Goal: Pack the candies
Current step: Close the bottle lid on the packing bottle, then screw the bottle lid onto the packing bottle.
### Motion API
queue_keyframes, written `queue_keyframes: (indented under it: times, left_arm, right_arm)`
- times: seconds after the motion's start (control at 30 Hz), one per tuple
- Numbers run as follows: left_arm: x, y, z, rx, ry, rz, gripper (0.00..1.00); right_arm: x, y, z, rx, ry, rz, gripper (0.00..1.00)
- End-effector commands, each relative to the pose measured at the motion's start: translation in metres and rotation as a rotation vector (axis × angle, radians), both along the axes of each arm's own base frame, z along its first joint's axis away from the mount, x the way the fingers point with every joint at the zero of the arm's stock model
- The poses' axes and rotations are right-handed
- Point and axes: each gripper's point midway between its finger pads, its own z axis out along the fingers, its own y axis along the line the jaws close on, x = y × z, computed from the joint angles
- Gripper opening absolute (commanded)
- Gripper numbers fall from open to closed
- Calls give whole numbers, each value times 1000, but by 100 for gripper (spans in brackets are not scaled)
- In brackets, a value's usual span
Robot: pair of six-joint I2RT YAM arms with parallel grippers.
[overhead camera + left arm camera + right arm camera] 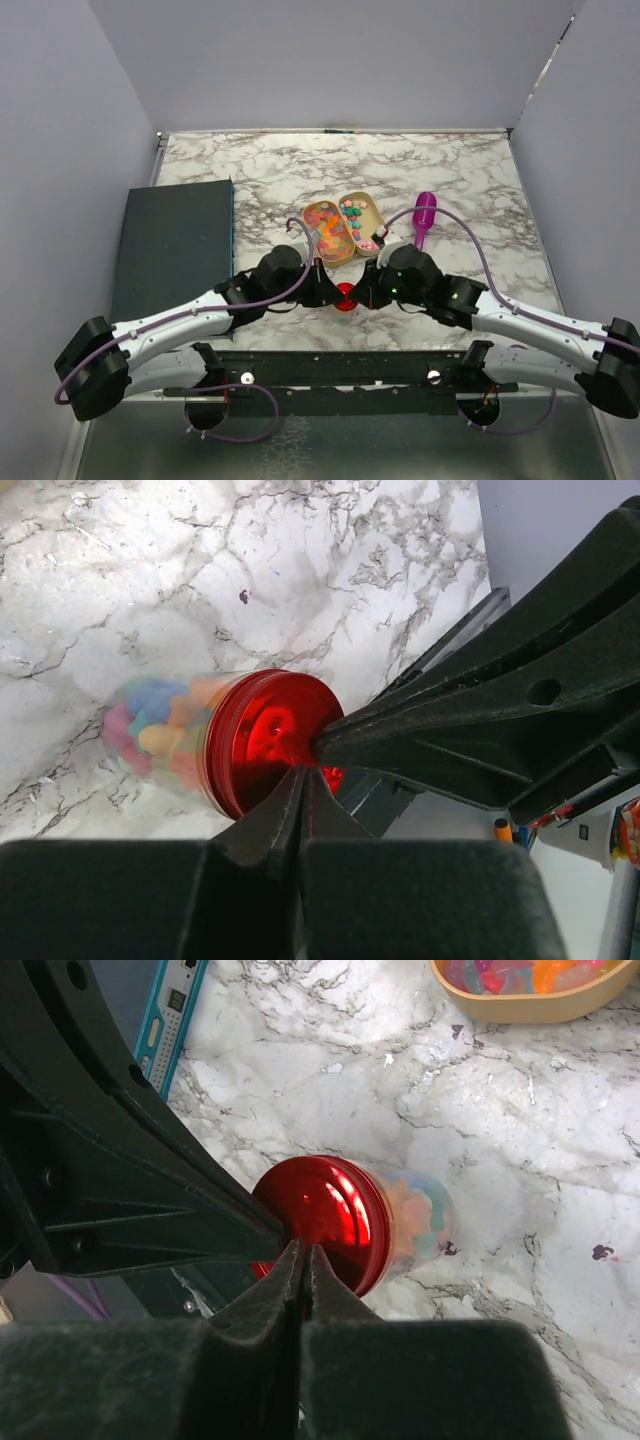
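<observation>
At fingertips: left gripper (303, 772) fully closed, nothing between fingers; right gripper (303, 1250) same, closed and empty. Both tips sit against red lid (270, 730) of small clear jar (150, 735) just below them (probably pressing lid down, my judgement). Some candies (160, 720) inside jar. More lie beyond tips in two tan trays (309, 212), purple scoop (424, 213) further right. No readable writing or brand.

You find no readable text, label or number; the tiny markings on the blue-edged panel (178, 1010), upper left, are illegible.
</observation>
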Motion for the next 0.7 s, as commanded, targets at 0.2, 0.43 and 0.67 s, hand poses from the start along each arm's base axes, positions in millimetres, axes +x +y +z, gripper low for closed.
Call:
queue_keyframes:
  times: [0.2, 0.43, 0.67]
  left_arm:
    - [-1, 17, 51, -52, -247, -18, 63]
    - [-16, 29, 52, -41, -394, 17, 99]
    - [-53, 21, 23, 27, -556, 46, 99]
  right_arm:
    - [9, -33, 37, -45, -122, -93, 36]
    - [16, -55, 54, -107, -203, -131, 53]
    - [23, -70, 60, -176, -255, -164, 63]
